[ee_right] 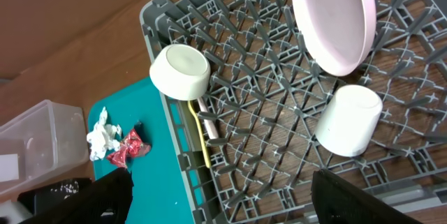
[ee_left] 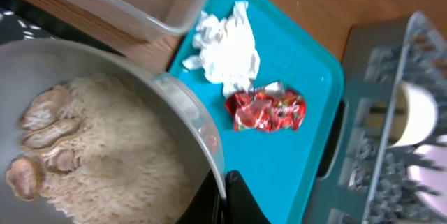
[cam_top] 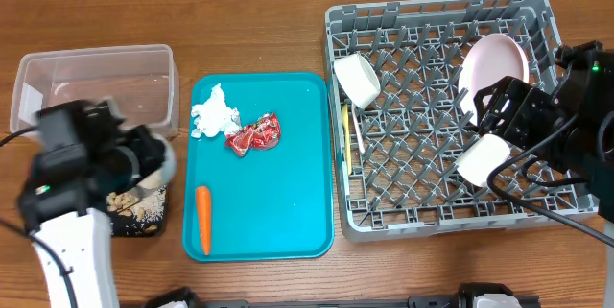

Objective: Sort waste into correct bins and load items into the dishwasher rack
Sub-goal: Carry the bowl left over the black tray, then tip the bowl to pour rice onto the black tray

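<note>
My left gripper point(cam_top: 158, 159) point(ee_left: 225, 199) is shut on the rim of a pale bowl point(ee_left: 174, 112) holding rice-like scraps and beige nuts point(ee_left: 42, 133), tilted over the black tray point(cam_top: 144, 220) where scraps lie. The clear tub point(cam_top: 91, 82) stands behind it. The napkin point(cam_top: 213, 111) point(ee_left: 225, 46), the foil wrapper point(cam_top: 254, 135) point(ee_left: 267, 110) and the carrot point(cam_top: 203, 220) lie on the teal tray. My right gripper point(cam_top: 499, 116) point(ee_right: 223, 203) is open and empty above the grey rack point(cam_top: 432, 220), which holds the plate point(cam_top: 494, 63) point(ee_right: 334, 18), two cups point(cam_top: 357, 80) point(cam_top: 483, 159) and yellow cutlery point(cam_top: 346, 126).
The teal tray point(cam_top: 278, 193) lies between the bins and the rack, close against the rack's left wall. Bare wooden table shows along the far edge and at the front. The right arm's cables hang over the rack's right front corner.
</note>
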Tool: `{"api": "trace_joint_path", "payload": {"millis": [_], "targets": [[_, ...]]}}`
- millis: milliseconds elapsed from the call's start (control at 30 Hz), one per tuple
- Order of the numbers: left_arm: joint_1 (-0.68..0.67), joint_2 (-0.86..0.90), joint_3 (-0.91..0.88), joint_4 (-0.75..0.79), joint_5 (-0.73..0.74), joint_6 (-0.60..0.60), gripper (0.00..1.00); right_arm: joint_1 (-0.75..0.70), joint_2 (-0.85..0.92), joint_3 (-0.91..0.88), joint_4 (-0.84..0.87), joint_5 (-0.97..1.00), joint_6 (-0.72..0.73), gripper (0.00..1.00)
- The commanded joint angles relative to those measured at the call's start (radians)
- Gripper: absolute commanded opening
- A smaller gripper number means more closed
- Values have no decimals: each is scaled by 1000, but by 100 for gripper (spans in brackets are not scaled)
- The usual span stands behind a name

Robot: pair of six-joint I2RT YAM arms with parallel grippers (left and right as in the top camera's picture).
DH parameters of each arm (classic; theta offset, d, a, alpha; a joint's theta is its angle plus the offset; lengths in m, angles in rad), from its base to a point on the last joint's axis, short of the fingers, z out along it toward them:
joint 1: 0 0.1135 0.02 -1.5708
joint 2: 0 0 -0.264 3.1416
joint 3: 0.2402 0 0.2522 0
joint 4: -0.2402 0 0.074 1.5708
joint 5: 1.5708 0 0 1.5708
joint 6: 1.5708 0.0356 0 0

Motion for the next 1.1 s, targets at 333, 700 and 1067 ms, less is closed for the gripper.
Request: {"api": "trace_joint_path", "payload": {"millis": [333, 700, 1067], "targets": [[527, 72, -245, 8, 703, 603, 4, -3, -4, 2, 14, 6, -3, 86], [740, 105, -433, 248, 978, 692, 4, -3, -4, 2, 13, 6, -2, 86], [793, 231, -522, 406, 1124, 671, 4, -3, -4, 2, 3, 6, -3, 86]]}}
